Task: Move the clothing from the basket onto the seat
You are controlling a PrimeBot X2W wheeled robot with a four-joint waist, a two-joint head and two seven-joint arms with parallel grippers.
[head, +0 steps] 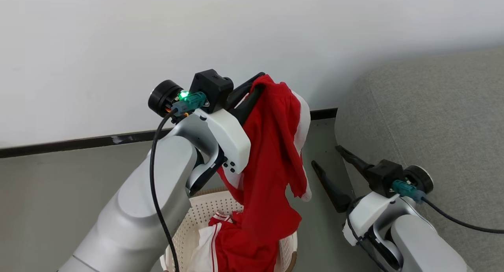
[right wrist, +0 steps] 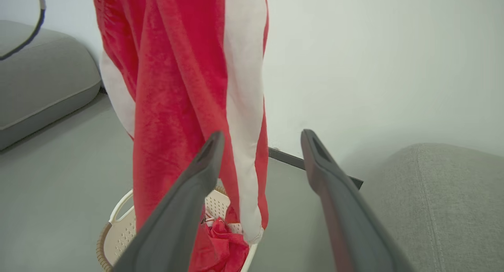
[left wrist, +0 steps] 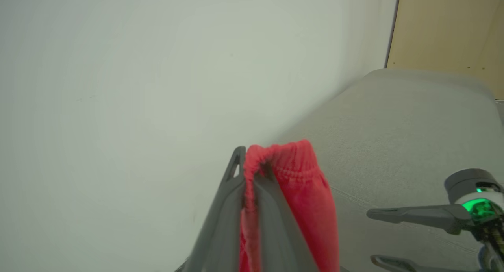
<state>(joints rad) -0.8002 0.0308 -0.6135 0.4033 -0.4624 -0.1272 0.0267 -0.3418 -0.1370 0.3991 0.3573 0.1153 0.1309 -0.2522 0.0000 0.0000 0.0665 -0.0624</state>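
Overhead, so to speak, a plain white wall point(head: 157, 47) takes up the top of the head view, meeting the grey floor point(head: 59, 193) along a dark skirting strip point(head: 78, 142). The seat point(head: 433, 118), a broad grey fabric sofa with a rounded corner, stands on the right against that wall, and nothing lies on the part of it in view.

A red garment point(head: 271, 161) with white side panels hangs in a long drape from high up, well left of the seat. Its lower end reaches down to the mouth of the basket point(head: 204, 213). The basket stands on the floor under the left arm, its cream perforated wall partly hidden by the forearm. More red cloth and a white piece with red stripes point(head: 204, 240) lie inside. I cannot tell whether that red cloth belongs to the hanging garment.

The left gripper point(head: 258, 81) is raised, its two fingers pinched together on the garment's gathered elastic edge. The right gripper point(head: 326, 156) is low beside the seat's front corner, fingers spread wide with nothing between them, pointing towards the hanging cloth.
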